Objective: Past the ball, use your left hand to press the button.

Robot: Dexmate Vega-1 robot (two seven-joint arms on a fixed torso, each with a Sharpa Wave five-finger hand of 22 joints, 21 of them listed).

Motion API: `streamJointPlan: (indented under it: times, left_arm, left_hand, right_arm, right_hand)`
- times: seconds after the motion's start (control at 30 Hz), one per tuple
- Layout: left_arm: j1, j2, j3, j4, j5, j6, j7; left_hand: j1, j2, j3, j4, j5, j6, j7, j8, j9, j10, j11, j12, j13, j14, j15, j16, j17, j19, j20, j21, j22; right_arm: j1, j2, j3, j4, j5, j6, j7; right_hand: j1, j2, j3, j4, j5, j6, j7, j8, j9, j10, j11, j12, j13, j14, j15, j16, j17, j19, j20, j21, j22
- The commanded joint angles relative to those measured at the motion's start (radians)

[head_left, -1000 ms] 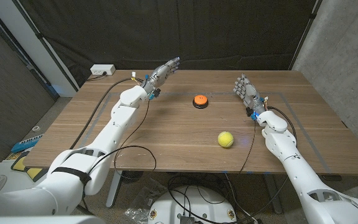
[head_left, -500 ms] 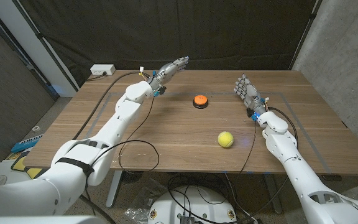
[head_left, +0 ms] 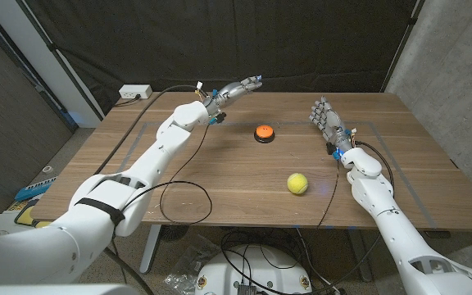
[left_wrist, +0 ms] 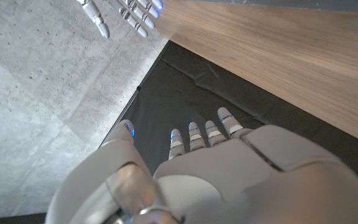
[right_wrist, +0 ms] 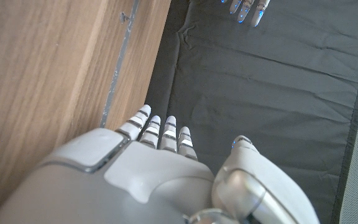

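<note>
An orange button on a black base sits in the middle of the wooden table, toward the far side. A yellow-green ball lies nearer the front, right of the button. My left hand is raised above the table's far edge, up and left of the button, fingers stretched out and holding nothing; the left wrist view shows its palm side. My right hand stands upright at the right, fingers apart and empty, with its palm side in the right wrist view.
A white power strip lies on the table's far left corner. Black cables trail over the table's left half and front edge. A dark curtain hangs behind the table, and a concrete wall stands to the right.
My left arm has swung to the right along the far edge, its hand moving closer to a spot beyond the button. The right hand, ball and button have stayed put.
</note>
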Motion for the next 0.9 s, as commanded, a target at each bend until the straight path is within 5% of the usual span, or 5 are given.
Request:
streamJointPlan:
  times: [0.03, 0.47, 0.9]
  left_arm:
    - [-0.010, 0.030, 0.071, -0.061, 0.148, -0.011, 0.046]
    - [-0.020, 0.073, 0.164, -0.127, 0.368, -0.029, 0.134]
    - [-0.093, 0.062, 0.281, -0.044, 0.563, -0.036, 0.243]
  left_hand:
    - [-0.004, 0.019, 0.014, 0.014, -0.009, -0.028, -0.019, -0.011, 0.001, -0.037, -0.023, -0.014, 0.000, -0.041, -0.045, -0.008, 0.003, -0.045, -0.009, -0.012, 0.007]
    - [-0.045, 0.021, 0.018, 0.072, -0.019, -0.119, -0.040, -0.024, -0.002, -0.137, -0.047, -0.026, -0.004, -0.139, -0.059, -0.008, 0.004, -0.110, -0.022, -0.041, 0.011]
    - [-0.086, 0.007, 0.004, 0.113, -0.019, -0.176, -0.042, -0.022, -0.001, -0.208, -0.081, -0.028, -0.004, -0.207, -0.065, -0.010, 0.006, -0.168, -0.014, -0.062, 0.014]
  right_arm:
    - [-0.014, -0.014, -0.009, -0.039, 0.004, 0.035, 0.009]
    - [-0.020, -0.022, -0.021, -0.048, 0.010, 0.054, 0.009]
    - [-0.039, -0.036, -0.028, -0.089, 0.015, 0.080, 0.005]
  right_hand:
    - [0.010, -0.002, 0.006, -0.005, 0.000, 0.013, 0.001, 0.003, 0.001, 0.006, 0.003, 0.003, 0.005, -0.002, 0.013, 0.006, 0.004, 0.007, 0.002, 0.003, 0.002]
    - [0.011, -0.003, 0.008, -0.007, -0.001, 0.014, 0.001, 0.004, 0.001, 0.008, 0.002, 0.003, 0.005, 0.000, 0.012, 0.007, 0.004, 0.007, 0.002, 0.003, 0.002]
    - [0.011, -0.003, 0.009, -0.009, -0.002, 0.017, -0.001, 0.004, 0.001, 0.010, 0.002, 0.003, 0.005, 0.002, 0.012, 0.008, 0.004, 0.007, 0.004, 0.003, 0.002]
